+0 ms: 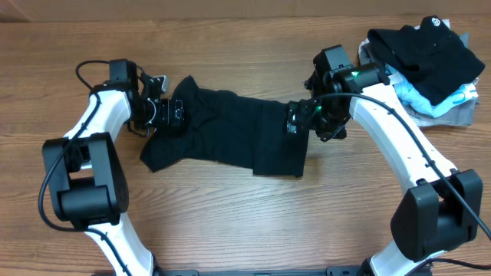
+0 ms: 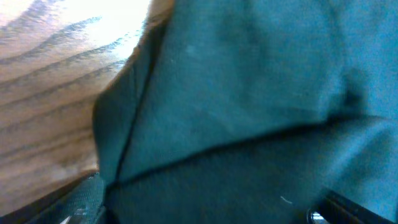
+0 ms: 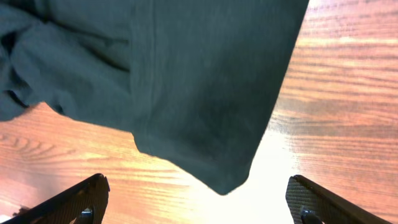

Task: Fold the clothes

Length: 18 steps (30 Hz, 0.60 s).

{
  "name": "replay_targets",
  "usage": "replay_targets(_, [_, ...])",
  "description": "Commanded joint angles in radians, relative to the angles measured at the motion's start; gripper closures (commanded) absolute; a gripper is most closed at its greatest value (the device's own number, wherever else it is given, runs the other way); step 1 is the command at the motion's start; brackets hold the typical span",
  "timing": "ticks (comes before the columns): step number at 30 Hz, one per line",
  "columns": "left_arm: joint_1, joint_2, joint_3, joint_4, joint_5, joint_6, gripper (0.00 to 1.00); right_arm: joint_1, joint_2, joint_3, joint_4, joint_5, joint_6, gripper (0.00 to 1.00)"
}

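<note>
Left gripper [image 1: 169, 113]: It sits low on the left end of the shirt. Its jaws are spread wide. In your left wrist view, a finger [image 2: 84, 199] shows at each bottom corner and cloth fills the space in front. It is not pinching the cloth.

T-shirt [image 1: 230, 130]: The big black shirt lies on the table [image 1: 230, 222], in the middle, between your two grippers. It makes a long strip from side to side. The left part is bunched and wrinkly. The right part lies flatter, with a straight edge.

Right gripper [image 1: 301, 119]: It is at the right edge of the shirt. Its jaws are spread wide and hold nothing. In your right wrist view, bare wood shows between the fingers [image 3: 78, 199], and a corner of the shirt hangs just ahead of them.

Pile of other clothes [image 1: 430, 54]: It sits at the far right corner, well apart from the shirt. Leave it alone.

Done so far: I think the shirt is partly folded, because it looks narrow and layered. I cannot tell how many folds it has.

To do next: You need to smooth the bunched left side. Then fold the strip into a small, neat stack.
</note>
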Motion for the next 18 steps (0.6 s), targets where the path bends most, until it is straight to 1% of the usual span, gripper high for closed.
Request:
replay_targets(1, [0.006, 0.058, -0.006, 0.033, 0.030, 0.019, 0.00, 0.001, -0.023, 0.019, -0.015, 0.010, -0.008, 0.05])
replay_targets(7, [-0.001, 0.100, -0.012, 0.023, 0.030, 0.019, 0.01, 0.001, -0.023, 0.019, -0.015, 0.010, -0.007, 0.05])
replay_targets(8, [-0.001, 0.100, -0.016, 0.023, 0.031, 0.019, 0.02, 0.001, -0.023, 0.019, -0.015, 0.010, -0.007, 0.05])
replay_targets(10, [-0.001, 0.105, -0.031, 0.019, 0.030, -0.003, 0.12, 0.001, -0.023, 0.019, -0.015, 0.010, -0.008, 0.05])
replay_targets(15, [-0.001, 0.107, -0.080, 0.025, 0.018, -0.024, 0.63, 0.001, -0.023, 0.019, -0.014, 0.010, -0.008, 0.05])
replay_targets(16, [-0.001, 0.107, -0.089, 0.029, 0.002, -0.035, 0.76, 0.001, -0.023, 0.019, -0.014, 0.010, -0.008, 0.05])
replay_targets(17, [-0.001, 0.107, -0.095, 0.031, -0.015, -0.047, 0.87, 0.001, -0.023, 0.019, -0.014, 0.010, -0.008, 0.05])
replay_targets(18, [-0.001, 0.107, -0.098, 0.030, -0.044, -0.068, 0.96, 0.001, -0.023, 0.019, -0.015, 0.010, -0.008, 0.05])
